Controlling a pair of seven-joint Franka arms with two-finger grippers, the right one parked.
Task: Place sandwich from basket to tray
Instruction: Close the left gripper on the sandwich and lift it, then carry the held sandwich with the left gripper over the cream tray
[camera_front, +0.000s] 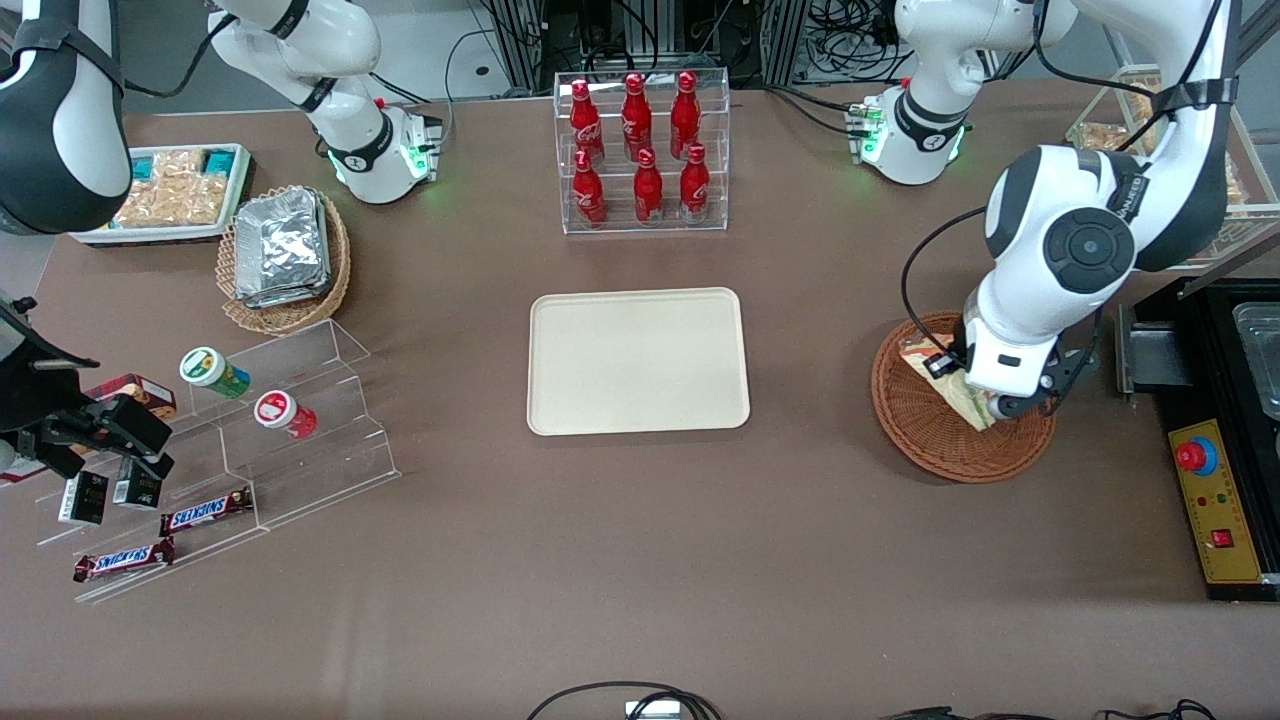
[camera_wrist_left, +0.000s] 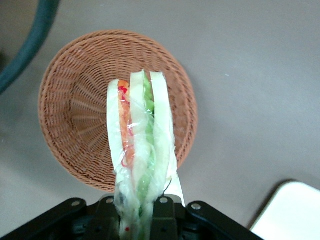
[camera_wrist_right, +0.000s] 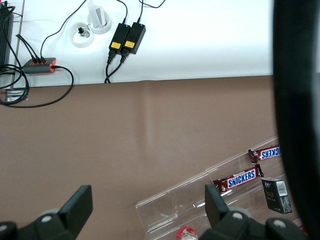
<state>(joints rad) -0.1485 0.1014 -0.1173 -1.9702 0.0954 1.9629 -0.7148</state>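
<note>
Brown cloth covers the table, and at its middle lies the cream-beige tray, flat, low-rimmed and bare. Next in size is the reddish-brown wicker basket, toward the working arm's end of the table and well apart from the tray; nothing else shows in it but the sandwich. A clear tiered rack of six red bottles stands farther from the front camera than the tray, and a lighter wicker basket of foil packets sits toward the parked arm's end.

The gripper hangs over the basket with its fingers closed on the sandwich, pinching one narrow end of the wedge. In the wrist view the wedge stands out from the fingers above the basket's bowl, apparently lifted clear of the weave, though I cannot be sure it is fully free. In the front view the sandwich shows only partly under the wrist, over the basket's middle.

My judgement is that it will handle as light, soft and easily crushed: white bread with orange-red and green filling under clear wrap, which looks slippery and loose. A hold across the bread faces, as now, seems sounder than one on the film alone; too firm a squeeze could squash the layers, too slack and the wrap may slide
</note>
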